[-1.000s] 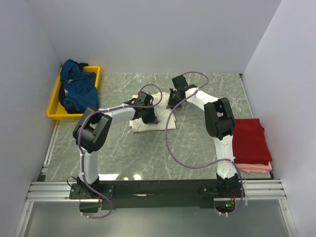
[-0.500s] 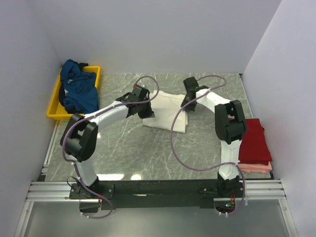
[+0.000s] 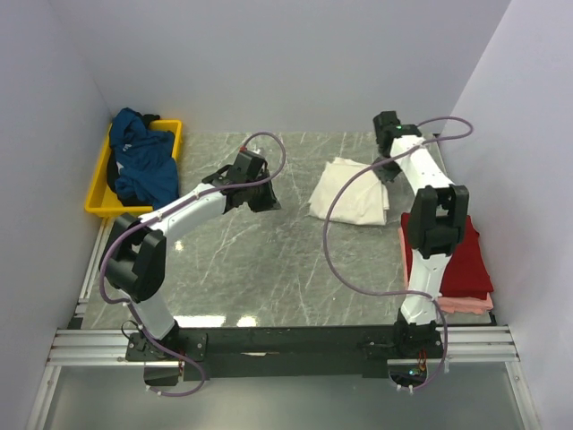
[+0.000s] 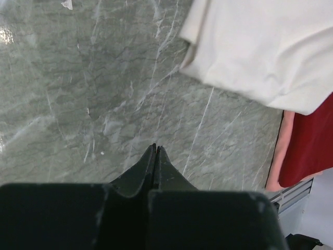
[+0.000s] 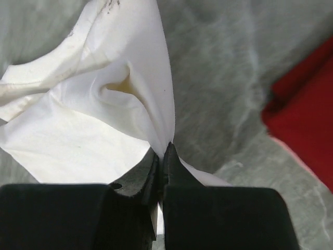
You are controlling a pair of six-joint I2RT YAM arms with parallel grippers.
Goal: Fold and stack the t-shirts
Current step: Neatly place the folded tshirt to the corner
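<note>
The cream-white t-shirt (image 3: 351, 192) lies folded on the marble table right of centre; it also shows in the left wrist view (image 4: 260, 47) and the right wrist view (image 5: 78, 130). My right gripper (image 3: 385, 172) (image 5: 164, 147) is shut on its far right edge, and the cloth hangs down from the jaws. My left gripper (image 3: 260, 193) (image 4: 155, 148) is shut and empty above bare table, left of that shirt. The red t-shirt (image 3: 455, 255) lies folded on the pale pink t-shirt (image 3: 467, 305) at the right edge. The dark teal-blue t-shirt (image 3: 141, 166) is crumpled in the tray.
The yellow plastic tray (image 3: 97, 207) stands at the far left against the wall. White walls close in the table on three sides. Purple cables loop over both arms. The red shirt (image 5: 307, 99) lies just right of the held cloth.
My right gripper has dragged the cream-white t-shirt from the table's middle to the right, towards the red stack. My left gripper has let the shirt go and stayed near the middle, shut.
</note>
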